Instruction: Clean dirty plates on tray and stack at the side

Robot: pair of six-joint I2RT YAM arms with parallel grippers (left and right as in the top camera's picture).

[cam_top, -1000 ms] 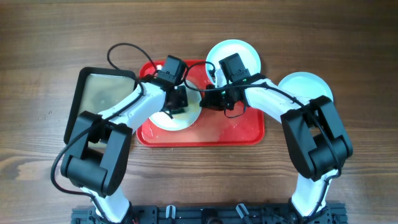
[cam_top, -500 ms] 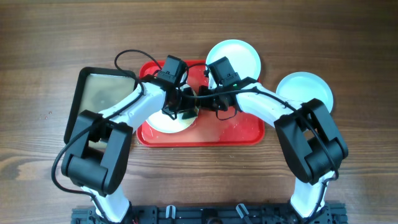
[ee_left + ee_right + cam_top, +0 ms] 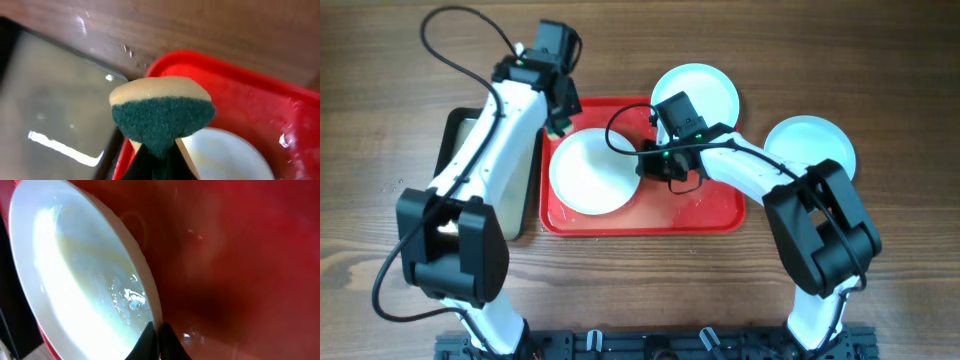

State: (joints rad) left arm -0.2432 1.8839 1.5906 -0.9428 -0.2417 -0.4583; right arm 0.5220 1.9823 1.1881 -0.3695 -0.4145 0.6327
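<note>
The right jaws pinch the right edge of the wet plate (image 3: pixel 75 280) lying in the red tray (image 3: pixel 240 255), and with water beaded on the glaze that thin hold may slip when the plate is lifted, dropping it or knocking the second plate (image 3: pixel 698 92) at the tray's far corner. The left jaws clamp the green sponge (image 3: pixel 162 122) above the tray's left edge; a careless set-down could chip the third plate (image 3: pixel 812 148) on the counter (image 3: pixel 880 60) to the right.

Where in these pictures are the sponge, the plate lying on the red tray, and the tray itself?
sponge (image 3: pixel 162 122): left wrist view, green scouring face.
plate on the tray (image 3: pixel 590 172): overhead view, its centre.
red tray (image 3: pixel 710 212): overhead view, bare floor.
</note>
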